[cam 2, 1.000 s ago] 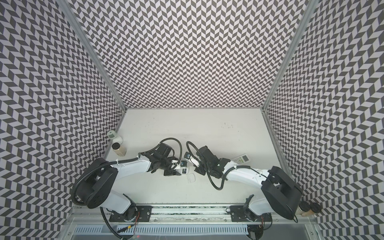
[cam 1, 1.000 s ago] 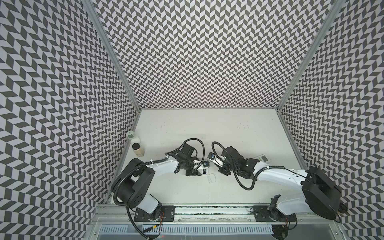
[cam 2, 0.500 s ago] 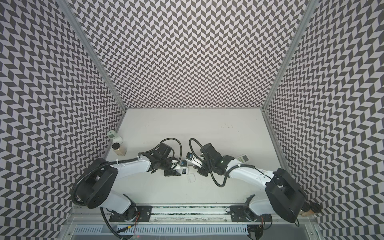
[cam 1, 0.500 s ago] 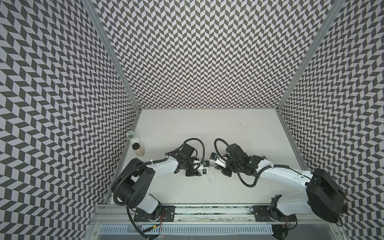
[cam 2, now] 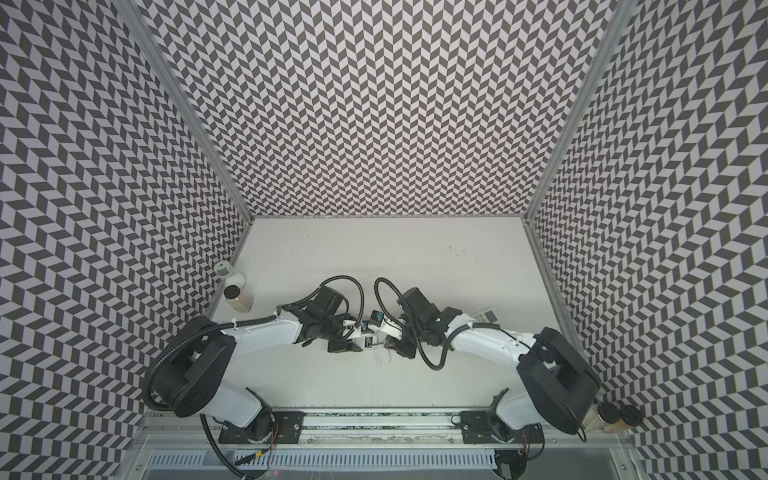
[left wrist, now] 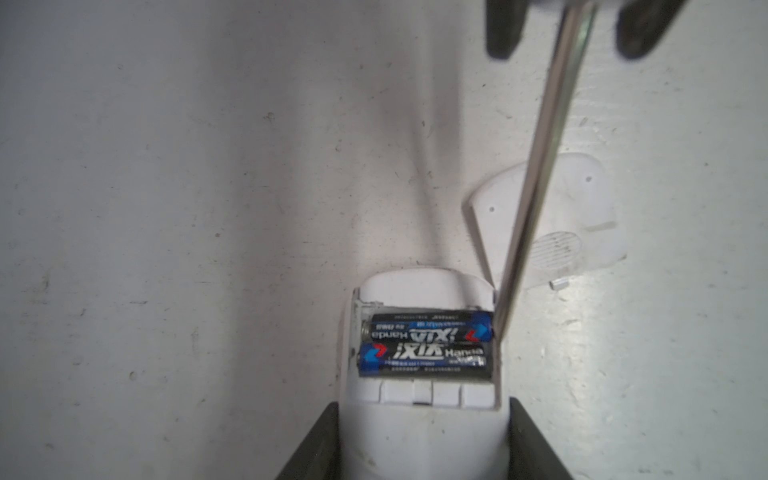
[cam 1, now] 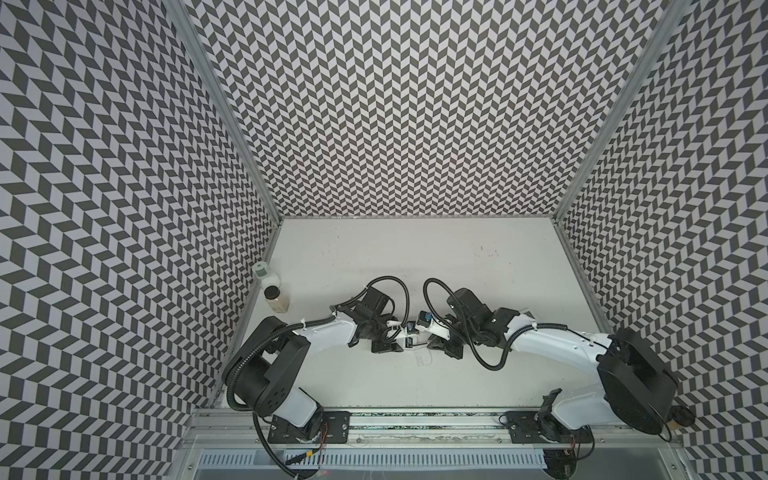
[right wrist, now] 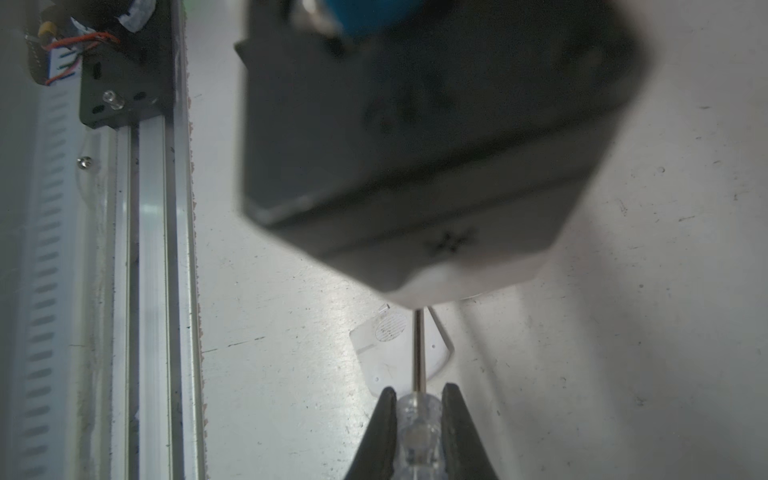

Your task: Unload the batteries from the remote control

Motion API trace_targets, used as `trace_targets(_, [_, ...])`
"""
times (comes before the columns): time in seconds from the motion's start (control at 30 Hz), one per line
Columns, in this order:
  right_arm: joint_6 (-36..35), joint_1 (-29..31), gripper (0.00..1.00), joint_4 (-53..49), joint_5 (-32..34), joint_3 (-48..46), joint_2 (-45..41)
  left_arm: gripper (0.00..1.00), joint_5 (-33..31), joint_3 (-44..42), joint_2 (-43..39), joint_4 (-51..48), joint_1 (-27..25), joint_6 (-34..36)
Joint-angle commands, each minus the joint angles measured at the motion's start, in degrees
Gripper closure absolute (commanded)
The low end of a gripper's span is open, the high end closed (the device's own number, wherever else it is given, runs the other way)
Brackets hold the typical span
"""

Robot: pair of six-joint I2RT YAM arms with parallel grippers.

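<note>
Black-and-white chevron walls (cam 1: 415, 104) box in a scuffed white desk (cam 1: 415, 257), and both arms meet low near its front middle. The left end effector (left wrist: 424, 403) is closed partway onto the narrow sides of a white plastic remote control (left wrist: 419, 291), pinning it flat on the desk with its back up and the battery bay uncovered. Two black-and-blue cylindrical batteries (left wrist: 428, 347) lie side by side, seated in that bay. The right end effector (right wrist: 419, 392) is clamped tight on the clear handle of a slim metal-shafted screwdriver (left wrist: 540, 166), whose shaft slants down so the tip reaches the end of the battery nearer the remote's rounded end, against the bay wall. Just beside the remote, under the shaft, the translucent white battery cover (left wrist: 582, 199) lies loose on the desk. Well off by the left wall stand two small bottles (cam 1: 274, 297).
</note>
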Motion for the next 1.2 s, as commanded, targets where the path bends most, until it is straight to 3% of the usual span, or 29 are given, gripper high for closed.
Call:
trace_targets(0.0, [-0.3,-0.3,1.0,1.2,0.3,0.9,0.1,0.64,1.6,-0.5,-0.4,-2.2,-0.5,0.5])
trace_targets(0.77, [-2.3,-0.2,1.0,-2.8,-0.5,3.2,4.1,0.64,1.5,-0.5,-0.5,-2.1,-0.7,0.6])
trace_targets(0.97, [-1.5,-1.9,1.0,-1.4,-5.4,3.8,1.5,0.64,1.4,-0.4,-0.5,-2.1,-0.8,0.5])
trace_targets(1.17, [-1.9,-2.4,1.0,-0.8,-4.2,2.9,1.1,0.64,1.5,-0.4,-0.4,-2.2,-0.8,0.5])
